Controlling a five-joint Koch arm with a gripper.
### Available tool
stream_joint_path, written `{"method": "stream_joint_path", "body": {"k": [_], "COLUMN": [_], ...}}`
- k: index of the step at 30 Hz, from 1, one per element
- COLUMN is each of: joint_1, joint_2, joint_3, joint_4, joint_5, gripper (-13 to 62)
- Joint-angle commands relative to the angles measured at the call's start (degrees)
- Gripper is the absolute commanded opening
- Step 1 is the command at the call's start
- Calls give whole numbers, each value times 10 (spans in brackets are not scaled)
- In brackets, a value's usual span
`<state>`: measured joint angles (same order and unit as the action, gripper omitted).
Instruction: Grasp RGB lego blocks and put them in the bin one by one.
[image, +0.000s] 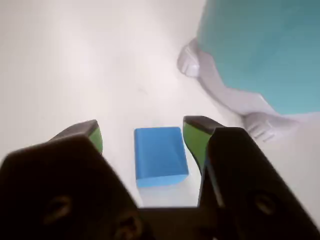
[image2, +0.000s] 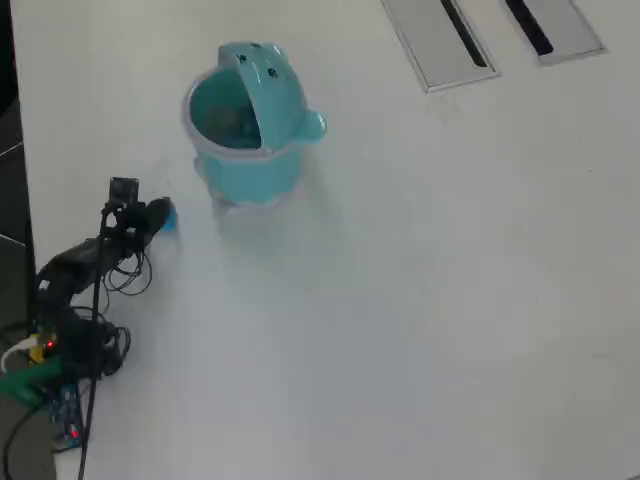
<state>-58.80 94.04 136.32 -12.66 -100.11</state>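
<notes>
One blue block (image: 160, 155) sits between the gripper's (image: 145, 137) spread jaws, ready for grasping, near the desk's (image2: 420, 300) left edge beside the bin (image2: 250, 120).

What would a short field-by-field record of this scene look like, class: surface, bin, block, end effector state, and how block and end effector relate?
surface: plain white table
bin: teal-blue round bin, lid flipped open; contents too dim to name
block: blue lego block lying on the table, beside the bin
end effector: open, green-padded fingers either side of the block
contact: gaps show on both sides in the wrist view; block not gripped
other blocks: no red or yellow-green block seen on the table
</notes>
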Motion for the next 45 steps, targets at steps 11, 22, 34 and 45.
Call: {"method": "stream_joint_path", "body": {"k": [11,22,34,45], "joint_1": [25,33,41,23], "joint_2": [-22,-64,-86,-71], "joint_3": [-1,-2,-6,24], "joint_4": [-28,-46,-87,-149], "joint_5": [-18,-29,-35,18], "gripper": [298,297,214,99]}}
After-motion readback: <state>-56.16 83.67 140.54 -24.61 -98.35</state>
